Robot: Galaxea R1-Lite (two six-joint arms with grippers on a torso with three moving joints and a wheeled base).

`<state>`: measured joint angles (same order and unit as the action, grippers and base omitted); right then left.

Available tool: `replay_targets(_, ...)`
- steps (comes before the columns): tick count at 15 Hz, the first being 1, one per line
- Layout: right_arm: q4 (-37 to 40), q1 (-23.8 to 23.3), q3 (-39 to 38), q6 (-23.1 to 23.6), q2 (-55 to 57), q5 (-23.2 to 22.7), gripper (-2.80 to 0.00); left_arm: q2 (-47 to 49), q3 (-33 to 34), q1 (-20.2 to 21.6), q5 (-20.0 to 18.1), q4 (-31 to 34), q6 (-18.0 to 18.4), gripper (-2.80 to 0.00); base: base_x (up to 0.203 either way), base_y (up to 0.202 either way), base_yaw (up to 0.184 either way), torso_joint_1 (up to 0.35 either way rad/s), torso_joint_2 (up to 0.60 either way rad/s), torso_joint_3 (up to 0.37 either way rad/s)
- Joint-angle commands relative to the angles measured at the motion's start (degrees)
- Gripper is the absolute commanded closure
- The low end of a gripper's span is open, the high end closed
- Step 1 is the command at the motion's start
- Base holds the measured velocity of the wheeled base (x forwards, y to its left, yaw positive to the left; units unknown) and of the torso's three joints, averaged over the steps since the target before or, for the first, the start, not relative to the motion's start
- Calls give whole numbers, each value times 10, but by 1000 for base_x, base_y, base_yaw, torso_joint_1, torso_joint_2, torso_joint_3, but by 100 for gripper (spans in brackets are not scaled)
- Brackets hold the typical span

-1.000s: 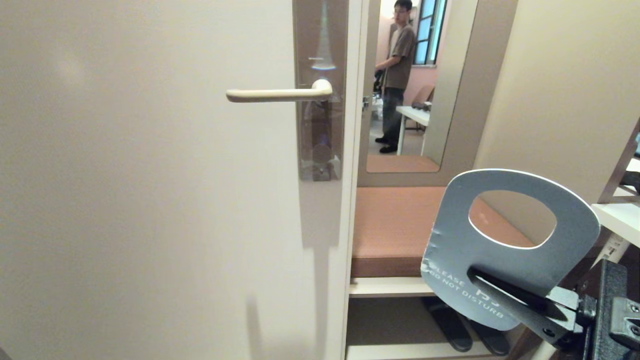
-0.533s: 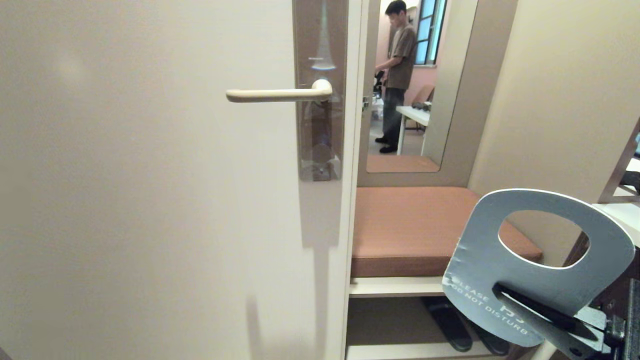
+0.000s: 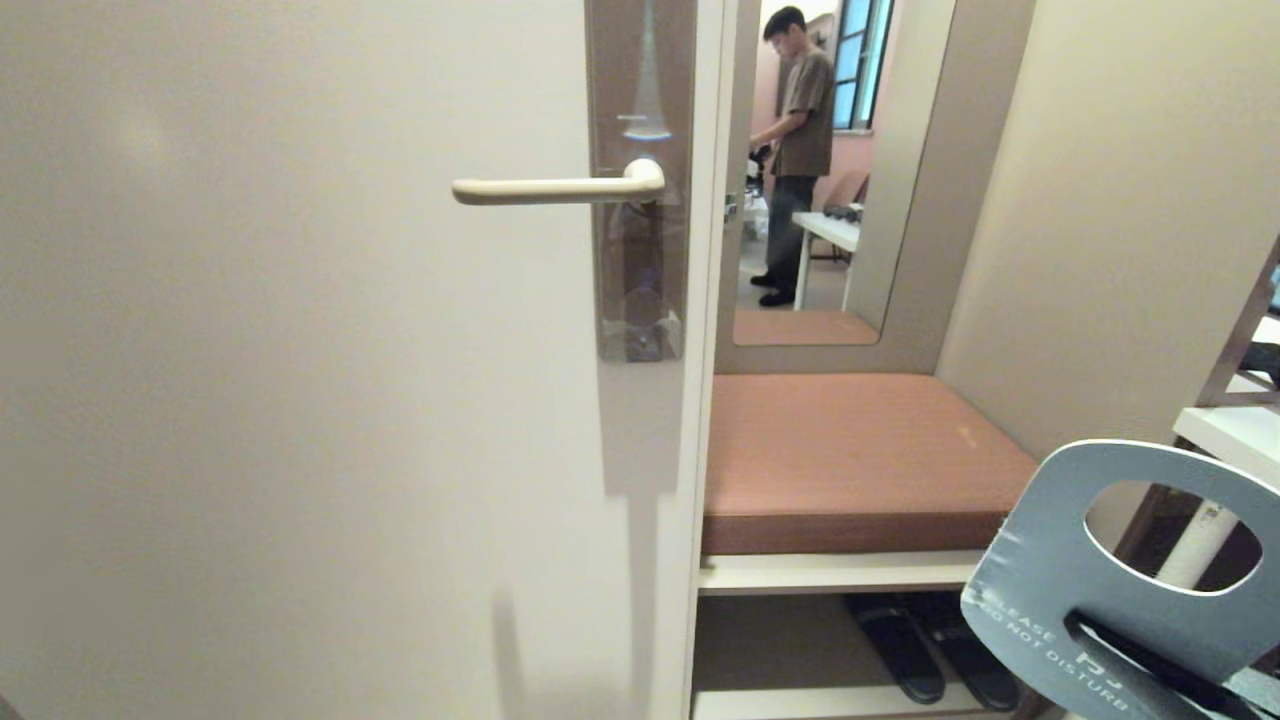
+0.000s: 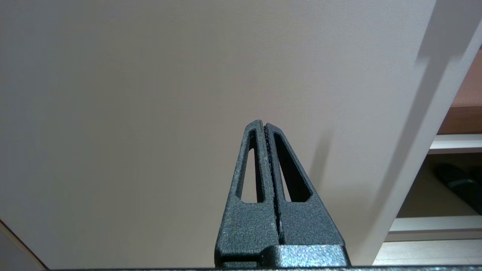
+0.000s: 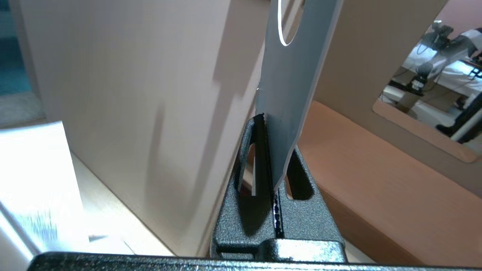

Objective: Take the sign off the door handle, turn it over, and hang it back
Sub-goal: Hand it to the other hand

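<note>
Right claw (image 5: 272,124) clamps sign (image 3: 1060,560) – low by bench (image 3: 850,450); left claw (image 4: 264,126) closed, empty.

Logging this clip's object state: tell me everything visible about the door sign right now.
The sign is a thin, flat card with rounded corners and a large oblong hole near its top. The face toward the head camera is blue-grey with white "PLEASE DO NOT DISTURB". It is off the door handle, held tilted, hole end up, low at the right in front of the padded bench. The right gripper has its jaws shut on the printed end. One edge looks slightly nicked.
</note>
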<state>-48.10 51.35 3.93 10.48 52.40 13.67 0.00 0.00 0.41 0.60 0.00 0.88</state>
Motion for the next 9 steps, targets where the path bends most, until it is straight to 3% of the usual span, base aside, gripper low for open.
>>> replay_targets(1, -2, -5, -20, 5, -24, 2, 0, 0, 0, 0, 0, 0, -1, 0, 0, 0, 0, 0, 0, 0)
replay_targets(4, 11, -128, -35, 7, -47, -15, 0, 0, 0, 0, 0, 0, -1, 0, 0, 0, 0, 0, 0, 0)
replay_targets(9, 151, -372, -39, -15, -160, -129, 0, 0, 0, 0, 0, 0, 0, 0, 0, 0, 0, 0, 0, 0)
